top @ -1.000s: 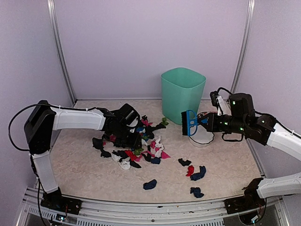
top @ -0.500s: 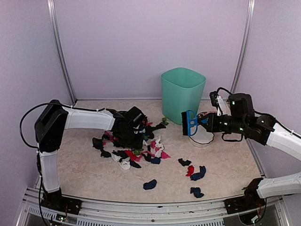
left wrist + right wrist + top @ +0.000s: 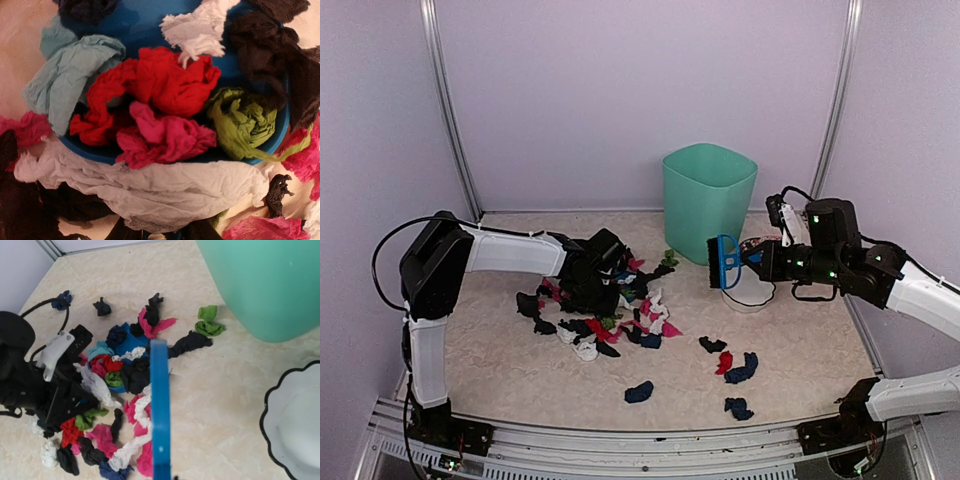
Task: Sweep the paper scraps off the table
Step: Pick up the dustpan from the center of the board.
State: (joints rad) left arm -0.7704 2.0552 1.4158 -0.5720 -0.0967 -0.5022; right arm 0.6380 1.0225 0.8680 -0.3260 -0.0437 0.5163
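I see the table [image 3: 500,360] with the green bin [image 3: 708,200] at the back and a white bowl [image 3: 752,292] near it. My left gripper [image 3: 610,272] is down at the blue dustpan [image 3: 130,20]; I cannot tell how wide it is. My right gripper [image 3: 750,262] clamps the brush [image 3: 724,262]. Scraps [image 3: 620,320] fill the dustpan and litter mid-table.

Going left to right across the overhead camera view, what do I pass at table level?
First the left arm → the paper scraps heaped mid-table → the blue brush → the right arm.
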